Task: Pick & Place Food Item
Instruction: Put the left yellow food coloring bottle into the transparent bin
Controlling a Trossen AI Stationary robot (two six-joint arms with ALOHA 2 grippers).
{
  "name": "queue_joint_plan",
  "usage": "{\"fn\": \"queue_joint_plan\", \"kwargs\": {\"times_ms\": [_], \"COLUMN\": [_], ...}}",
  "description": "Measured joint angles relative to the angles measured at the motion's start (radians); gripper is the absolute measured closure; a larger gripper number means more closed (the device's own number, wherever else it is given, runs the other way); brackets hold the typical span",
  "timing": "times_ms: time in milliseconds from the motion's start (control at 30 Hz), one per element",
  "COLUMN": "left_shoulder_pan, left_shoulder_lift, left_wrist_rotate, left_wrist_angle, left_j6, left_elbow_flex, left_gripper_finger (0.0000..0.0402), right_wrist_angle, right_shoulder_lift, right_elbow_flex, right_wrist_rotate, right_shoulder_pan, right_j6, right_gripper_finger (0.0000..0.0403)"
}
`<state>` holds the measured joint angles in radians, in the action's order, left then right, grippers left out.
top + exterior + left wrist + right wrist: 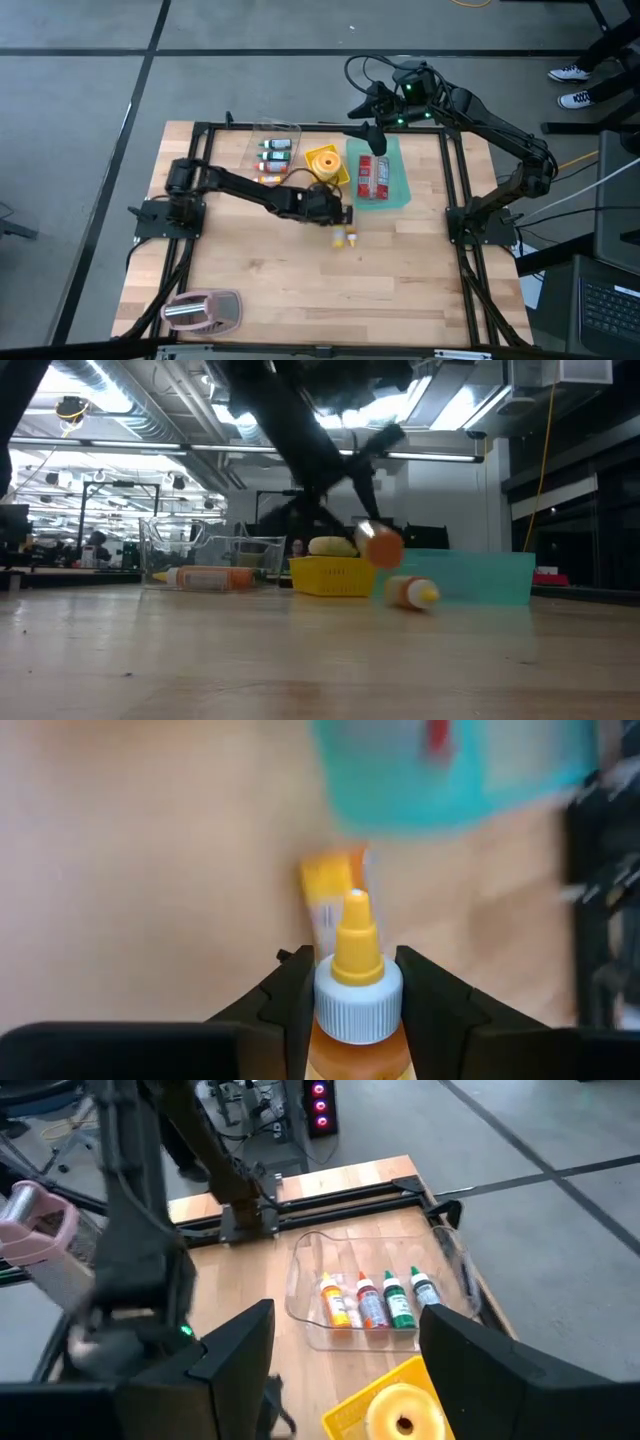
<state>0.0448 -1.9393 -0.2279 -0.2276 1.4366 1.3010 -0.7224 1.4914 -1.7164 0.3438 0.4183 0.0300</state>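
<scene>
1. Step in hand: the left end effector (350, 995) is grasping an orange bottle (352, 985) with a yellow nozzle and a white ribbed collar. Its two fingers (290, 990) are pressing the collar from both sides. In the low view the bottle (380, 547) is hanging clear of the table (300, 660), so the judgement is that the pick is made and the carry is under way.

2. Landmark: the teal tray (400, 180). The left end effector (340, 212) is sitting just off the tray's near-left corner, beside the yellow basket (328, 165).

3. A second small bottle (347, 239) is lying on its side on the table, near the held one and on the side toward the tray.

4. The clear bin (380, 1295) holding four bottles lying on their sides is standing beyond the basket from the tray. It is likely the destination, though this cannot be confirmed.

5. Next move, as judged: carrying the bottle level and lowering it upright before releasing.

6. The right end effector (345, 1370) is waiting, released wide, over the tray's far edge.
</scene>
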Motion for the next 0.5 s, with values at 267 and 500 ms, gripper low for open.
{"fn": "queue_joint_plan", "kwargs": {"times_ms": [267,500], "left_shoulder_pan": [-0.028,-0.043], "left_shoulder_lift": [0.221,0.385], "left_wrist_rotate": [-0.439,-0.724], "left_wrist_angle": [-0.151,-0.499], "left_j6": [-0.04,0.159], "left_elbow_flex": [-0.002,-0.003], "left_gripper_finger": [0.0288,0.0288], "right_wrist_angle": [0.003,0.01], "right_shoulder_lift": [0.0,0.0], "right_elbow_flex": [0.0,0.0], "right_wrist_rotate": [-0.014,-0.014], "right_shoulder_pan": [0.001,0.001], "right_j6": [-0.023,-0.038], "right_gripper_finger": [0.0156,0.0156]}}
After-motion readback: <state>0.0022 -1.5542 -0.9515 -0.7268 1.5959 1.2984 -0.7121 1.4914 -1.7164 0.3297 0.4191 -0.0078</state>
